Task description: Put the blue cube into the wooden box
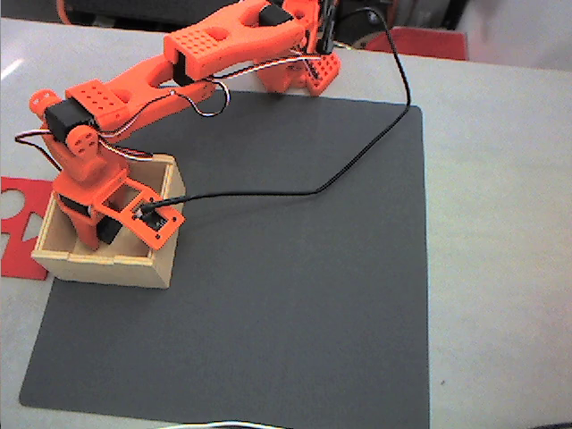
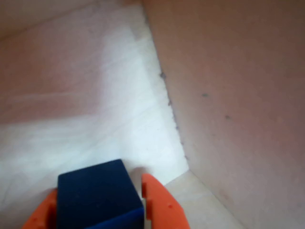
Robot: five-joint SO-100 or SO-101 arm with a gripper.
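In the wrist view the blue cube sits low in the frame between two orange fingers, with my gripper opening around it. Behind the cube lie the pale floor and walls of the wooden box, so cube and fingertips are inside it. Whether the cube rests on the floor I cannot tell. In the fixed view the orange arm bends down from the top, and my gripper dips into the wooden box at the left edge of the mat. There the arm hides part of the cube.
The box stands on the left edge of a dark grey mat on a light table. A flat red cut-out sheet lies left of the box. A black cable loops from the wrist across the mat to the arm's base.
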